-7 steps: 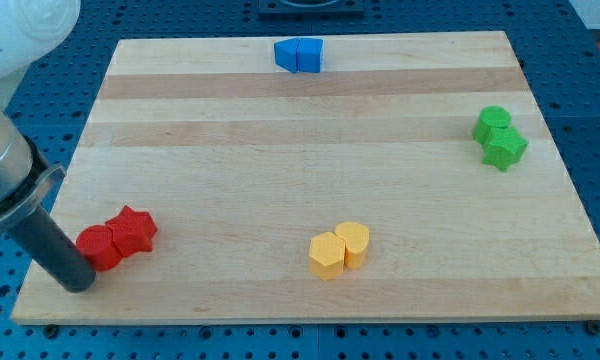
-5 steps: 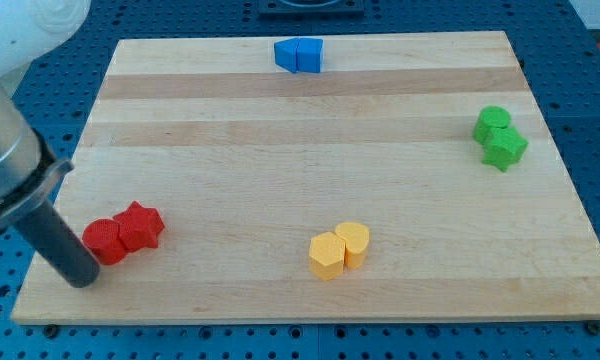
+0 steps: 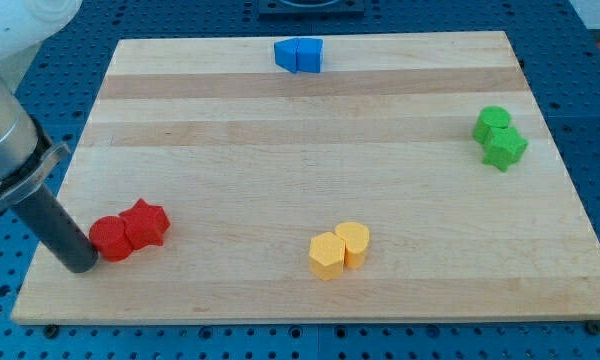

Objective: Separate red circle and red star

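From my seat, the arm enters at the view's left, a grey cuff up high and the dark rod slanting down and to the view's right onto the board (image 3: 310, 180). My tip (image 3: 81, 264) rests on the wood just at the view's left of the red circle (image 3: 111, 238), touching it or a hair off; I cannot tell which. There are no fingers on this rig to open or close, only the bare rod, and it holds nothing. The red circle sits near the board's lower left corner, and the red star (image 3: 145, 224) is pressed against the circle's right side, slightly higher in the view, the two touching. Taking the red circle as my mark: the board's left edge lies near it, beyond my tip, and the bottom edge is near below. To its right runs a wide stretch of bare wood until the two yellow blocks (image 3: 339, 249), which touch each other near the bottom edge. Far up and right of the circle, two blue blocks (image 3: 299, 54) sit together at the top edge, and two green blocks (image 3: 499, 138) sit together by the right edge.
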Motion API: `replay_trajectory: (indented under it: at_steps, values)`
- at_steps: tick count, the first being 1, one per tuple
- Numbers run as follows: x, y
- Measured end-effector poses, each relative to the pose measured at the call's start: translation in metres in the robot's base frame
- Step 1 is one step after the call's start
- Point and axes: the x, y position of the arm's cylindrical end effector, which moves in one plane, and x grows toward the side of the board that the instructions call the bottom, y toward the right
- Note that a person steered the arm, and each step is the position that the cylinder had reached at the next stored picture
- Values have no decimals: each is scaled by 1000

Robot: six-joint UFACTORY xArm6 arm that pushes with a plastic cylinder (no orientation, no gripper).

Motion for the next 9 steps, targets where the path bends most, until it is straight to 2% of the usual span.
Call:
replay_trajectory:
  at_steps: [2,5,9]
  values:
    - [-18,25]
    - [-59,102]
    - [-148,70]
